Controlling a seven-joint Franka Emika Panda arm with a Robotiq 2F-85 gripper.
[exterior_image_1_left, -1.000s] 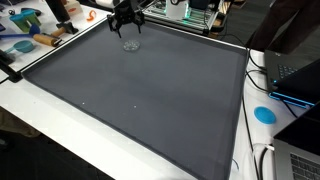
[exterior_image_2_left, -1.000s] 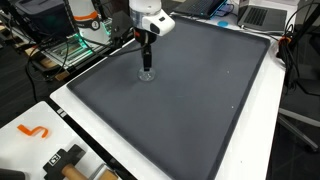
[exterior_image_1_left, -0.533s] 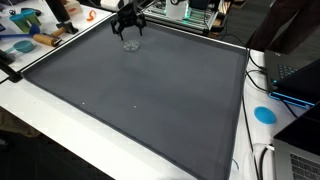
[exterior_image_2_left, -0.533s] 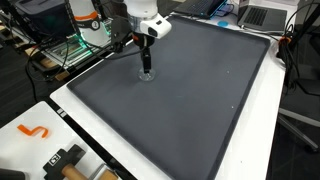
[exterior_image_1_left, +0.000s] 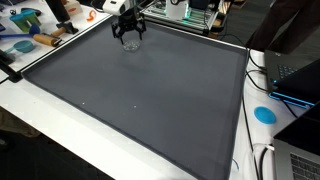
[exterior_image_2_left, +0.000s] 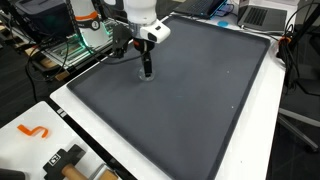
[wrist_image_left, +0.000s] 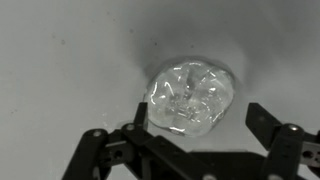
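Note:
A small clear cup (wrist_image_left: 188, 97), with a lobed, shiny bottom, stands on the dark grey mat (exterior_image_1_left: 150, 100) near its far corner. In the wrist view it sits just ahead of my gripper (wrist_image_left: 200, 113), slightly toward the left finger (wrist_image_left: 140, 112), while the right finger (wrist_image_left: 263, 115) stands well apart from it. The jaws are wide open and touch nothing. In both exterior views the gripper (exterior_image_1_left: 127, 36) (exterior_image_2_left: 147, 68) hangs low over the cup (exterior_image_1_left: 130, 45) (exterior_image_2_left: 147, 77) and leaves most of it visible.
The mat lies on a white table (exterior_image_1_left: 40, 110). Orange and blue tools (exterior_image_1_left: 25, 42) lie beyond one edge, and a blue disc (exterior_image_1_left: 264, 114) and a laptop (exterior_image_1_left: 296, 75) beyond another. An orange hook (exterior_image_2_left: 35, 131) and a black tool (exterior_image_2_left: 65, 158) lie at a corner. A metal rack (exterior_image_2_left: 70, 50) stands behind the arm.
The gripper has come down toward the cup, so its open fingers now hang around it. The cup has not moved.

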